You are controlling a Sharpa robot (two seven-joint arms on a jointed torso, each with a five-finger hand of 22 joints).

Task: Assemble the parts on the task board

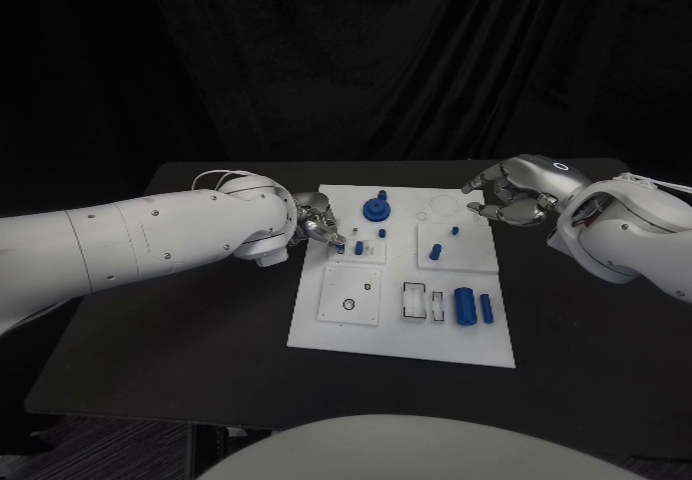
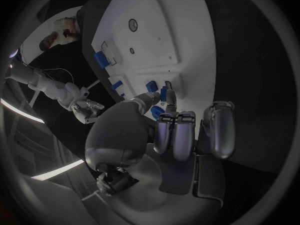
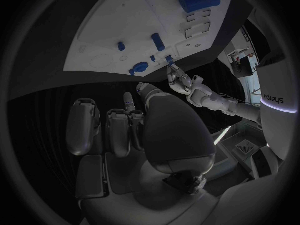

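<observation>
My left hand (image 1: 317,228) pinches a small blue part (image 2: 164,94) just over the white task board's (image 1: 404,345) left side. My right hand (image 1: 508,197) hangs by the board's far right corner, fingers curled in, holding nothing. If my pinch is crooked, I think the part could jam or drop onto the tabletop (image 1: 173,340).

Left robot hand (image 2: 167,127) pinches a blue part (image 2: 163,94) over the task board (image 2: 181,30).
</observation>
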